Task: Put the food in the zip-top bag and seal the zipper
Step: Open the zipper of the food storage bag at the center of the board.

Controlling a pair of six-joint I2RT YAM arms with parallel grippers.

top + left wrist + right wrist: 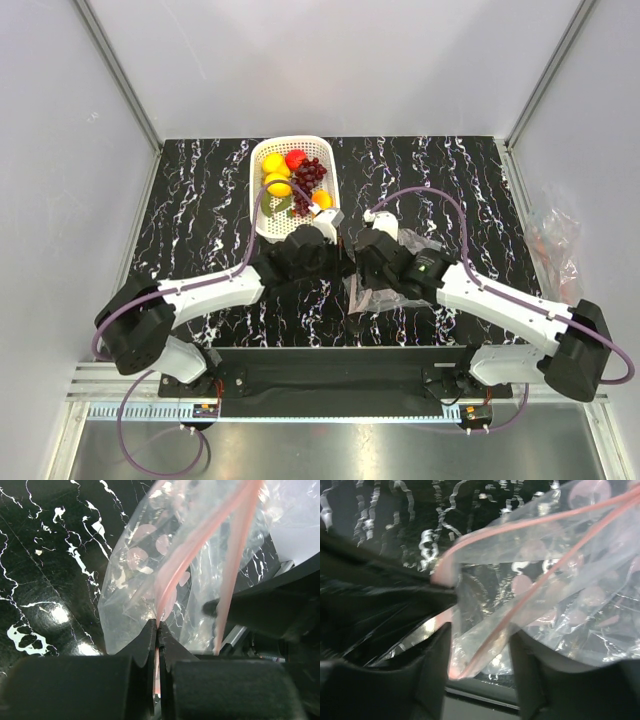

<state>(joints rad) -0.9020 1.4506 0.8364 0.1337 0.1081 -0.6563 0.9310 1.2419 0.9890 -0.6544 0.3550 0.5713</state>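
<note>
Left gripper [157,630] is clamped tight on the zipper [200,542], with the pink strip pinched between its fingertips. Right gripper [480,655] has its jaws apart. The bag's mouth edge and a pink strip hang in the gap between its fingers [432,670], not clamped. Cannot tell if either pad touches the plastic.

Both grippers meet nose to nose over the middle of the table [180,210], left one on the left. The zip-top bag [135,565] is clear and crinkly with pale pink round prints. It is held up by its mouth between the two grippers. In the left wrist view two pink strips run apart from each other, so the mouth is parted there. In the top view the rest of the bag drapes onto the black marbled table under the right wrist, toward the near side.

Farther back, just beyond the left gripper, is the white lattice basket [262,215]. The food sits in it: yellow lemons [275,165], red apple [296,158], dark grape bunch [310,175], orange piece [321,199], green piece [283,203].
</note>
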